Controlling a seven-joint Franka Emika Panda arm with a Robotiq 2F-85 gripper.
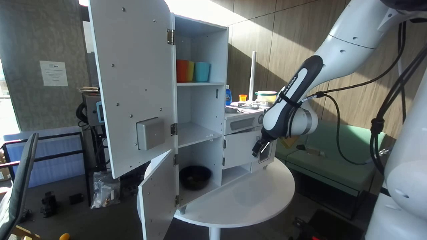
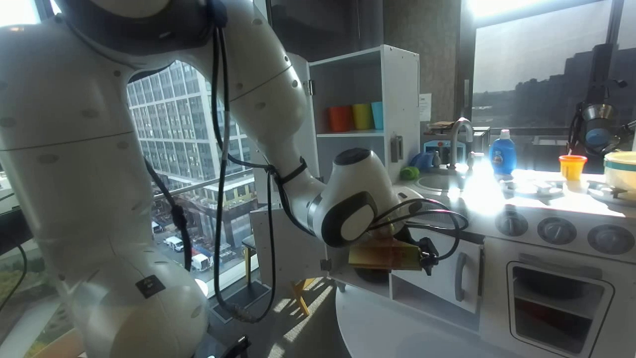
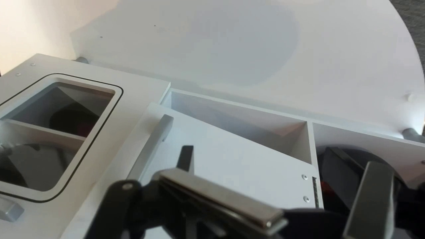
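My gripper (image 3: 262, 162) is open in the wrist view, its dark fingers (image 3: 186, 157) spread wide with nothing seen between them. Behind them lies a white lower cabinet door (image 3: 232, 146) with a grey bar handle (image 3: 154, 142). That door stands ajar, hinged on the side away from the oven. In an exterior view the gripper (image 1: 260, 150) hangs in front of the door (image 1: 238, 151), pointing downward; whether they touch I cannot tell. From another side, the gripper (image 2: 428, 259) is by the door (image 2: 439, 271), whose handle (image 2: 460, 276) is uncovered.
Tall cabinet doors (image 1: 133, 66) swing wide open. Inside are a red cup (image 2: 339, 119), a yellow cup (image 2: 362, 117), a blue cup (image 1: 201, 71) and, below, a black bowl (image 1: 195, 177). The oven window (image 3: 59, 132) is beside the small door. A blue bottle (image 2: 503, 153) stands by the sink.
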